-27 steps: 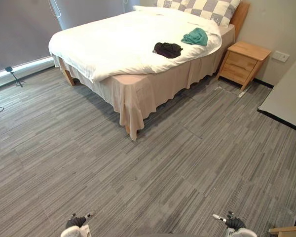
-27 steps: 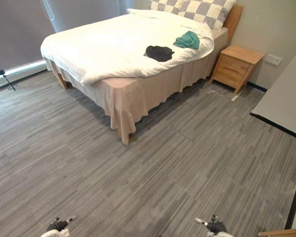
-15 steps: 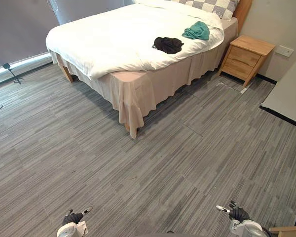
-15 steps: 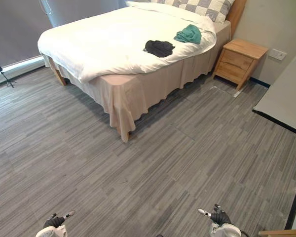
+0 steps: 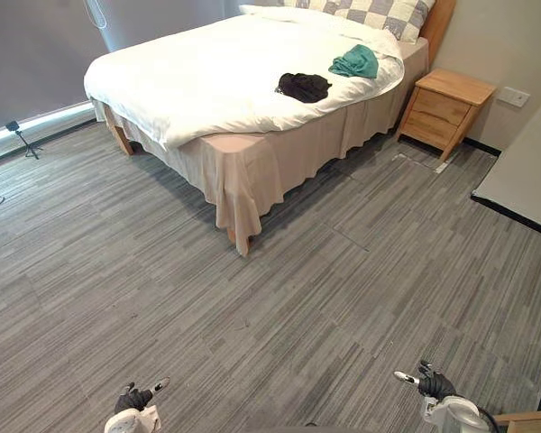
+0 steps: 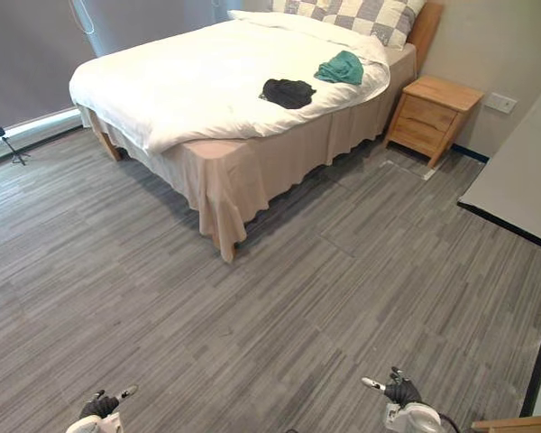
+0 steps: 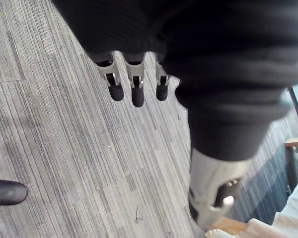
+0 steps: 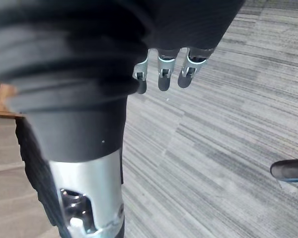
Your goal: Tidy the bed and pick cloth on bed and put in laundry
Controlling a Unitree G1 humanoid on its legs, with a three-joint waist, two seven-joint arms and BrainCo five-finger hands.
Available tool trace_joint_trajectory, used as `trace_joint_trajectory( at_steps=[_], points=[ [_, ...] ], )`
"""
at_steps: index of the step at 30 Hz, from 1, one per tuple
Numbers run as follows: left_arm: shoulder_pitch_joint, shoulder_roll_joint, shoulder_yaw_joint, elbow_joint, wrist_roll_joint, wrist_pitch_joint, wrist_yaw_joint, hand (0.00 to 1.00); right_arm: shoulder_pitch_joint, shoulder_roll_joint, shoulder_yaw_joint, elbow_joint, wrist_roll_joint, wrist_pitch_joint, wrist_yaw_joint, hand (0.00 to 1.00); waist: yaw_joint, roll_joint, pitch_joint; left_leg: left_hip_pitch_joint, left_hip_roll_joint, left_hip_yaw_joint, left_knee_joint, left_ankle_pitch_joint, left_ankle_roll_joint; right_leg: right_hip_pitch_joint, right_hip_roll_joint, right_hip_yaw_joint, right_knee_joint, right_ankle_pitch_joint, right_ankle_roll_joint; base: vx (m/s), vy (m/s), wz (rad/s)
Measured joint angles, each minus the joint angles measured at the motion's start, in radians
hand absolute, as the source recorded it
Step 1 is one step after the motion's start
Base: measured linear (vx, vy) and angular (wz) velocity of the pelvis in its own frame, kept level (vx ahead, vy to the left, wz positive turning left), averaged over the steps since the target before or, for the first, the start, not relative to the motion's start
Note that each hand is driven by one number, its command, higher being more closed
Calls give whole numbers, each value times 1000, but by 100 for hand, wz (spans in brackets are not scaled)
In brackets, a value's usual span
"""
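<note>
Only the view had bobbed since earlier; crumpled black cloth and folded teal cloth lay unmoved on white-quilted bed. Left hand and right hand hung relaxed, empty, well apart from bed. Risk: skewed approach clipping wooden nightstand.

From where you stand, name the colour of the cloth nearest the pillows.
That cloth is teal green, clearest in the left eye view.

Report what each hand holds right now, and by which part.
Nothing is held. The left hand and right hand hang open over the grey floor; the black cloth and teal cloth lie on the white-quilted bed.
</note>
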Motion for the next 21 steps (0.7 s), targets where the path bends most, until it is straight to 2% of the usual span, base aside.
trace_joint_trajectory(
  at_steps=[1, 3, 4, 5, 6, 7, 9, 10, 12, 13, 14, 15, 16, 17, 18, 19, 20, 21],
  points=[
    [2, -7, -2, 0, 0, -1, 0, 0, 11, 0, 0, -2, -1, 0, 0, 0, -1, 0, 0, 1, 0, -1, 0, -1, 1, 0, 0, -1, 2, 0, 0, 0, 0, 0],
    [1, -11, -39, 0, 0, -14, -2, 0, 21, 0, 0, -3, -1, 0, -1, 0, -2, 6, 21, 13, 5, 0, 4, -5, 9, -29, -4, -1, 93, -43, 16, -25, 0, -1],
    [0, -11, -52, 0, 0, -16, -5, 0, 20, 3, 0, -4, -1, 0, -1, 0, -2, 9, 41, 21, 4, 1, 6, -9, 14, -68, -16, -4, 200, -89, 37, -59, 13, 0],
    [0, -11, -58, 0, 0, -16, -6, 0, 22, 4, 0, -4, 0, 0, -1, 0, -3, 9, 47, 24, 4, 2, 7, -9, 15, -90, -22, -8, 251, -105, 56, -90, 32, -4],
    [-3, -10, -71, -1, 0, -18, -9, 0, 27, 13, 0, -4, 1, -1, -2, 0, -4, 9, 65, 36, 3, 11, 6, -10, 17, -144, -42, -26, 383, -127, 88, -128, 49, -9],
    [0, -5, -71, -1, 0, -19, -9, 0, 33, 29, 0, -4, 1, -4, -4, 0, -4, 3, 79, 41, -1, 15, 5, -18, 27, -186, -64, -54, 495, -138, 85, -130, 52, -11],
    [8, 4, -71, 0, 0, -18, -13, 0, 44, 52, 0, -1, 2, -10, -5, 0, -10, -9, 94, 72, -13, 9, 1, -33, 43, -235, -92, -61, 605, -157, 87, -55, 24, -3],
    [18, 12, -77, 0, 0, -18, -18, 0, 59, 65, 0, 0, 3, -10, -6, 0, -19, -18, 99, 85, -15, -2, 3, -46, 37, -247, -96, -55, 631, -196, 92, 35, 11, 9],
    [21, 16, -77, 1, 0, -17, -22, 0, 66, 70, 0, 1, 2, -10, -11, 0, -32, -18, 100, 88, -4, -10, 6, -53, 32, -261, -90, -58, 595, -209, 82, 66, -22, 14],
    [13, 18, -78, 1, 1, -17, -28, 0, 64, 70, -1, 0, 2, -10, -19, 0, -42, -11, 107, 88, 17, -19, 6, -57, 25, -277, -79, -62, 528, -200, 73, 134, -69, 19],
    [-1, 19, -77, 1, 2, -17, -31, 0, 66, 70, -2, 0, 2, -10, -22, 0, -48, -3, 120, 92, 43, -31, 6, -64, 15, -286, -64, -61, 420, -155, 61, 167, -88, 21],
    [-11, 23, -77, 1, 2, -18, -38, 0, 71, 73, -3, 0, 3, -9, -22, 0, -50, -2, 126, 94, 63, -37, 6, -69, 6, -306, -60, -57, 335, -101, 70, 282, -171, 15],
    [-19, 31, -65, 1, 1, -19, -45, 0, 82, 88, -13, -2, 6, -9, -22, 0, -47, -22, 138, 110, 77, -39, 7, -83, -15, -354, -80, -42, 257, -25, 107, 274, -185, 8],
    [-19, 35, -56, 1, 2, -19, -46, 0, 88, 99, -20, -4, 6, -10, -25, 0, -46, -34, 146, 127, 80, -39, 9, -92, -30, -365, -92, -34, 237, -1, 120, 430, -350, 4],
    [-14, 30, -16, 1, 2, -21, -46, 0, 127, 128, -26, -6, 2, -17, -38, 0, -42, -74, 154, 175, 85, -35, 33, -142, -69, -363, -132, -19, 197, 26, 118, 361, -323, 7],
    [-6, 27, -2, 0, 4, -28, -48, 0, 147, 137, -27, -6, 1, -18, -40, 0, -41, -85, 150, 200, 92, -34, 52, -178, -83, -354, -147, -13, 207, 23, 110, 619, -538, 11],
    [5, -2, 16, -1, 4, -36, -48, 0, 162, 137, -35, -18, 2, -17, -39, 0, -50, -34, 132, 229, 158, -29, 70, -237, -38, -389, -114, -62, 337, 69, 75, 524, -438, 17],
    [8, -13, 19, -1, 4, -37, -48, 0, 175, 135, -34, -36, 1, -17, -38, 0, -56, -8, 112, 228, 187, -30, 69, -263, 17, -407, -96, -90, 379, 50, 68, 683, -486, 16]
  ],
)
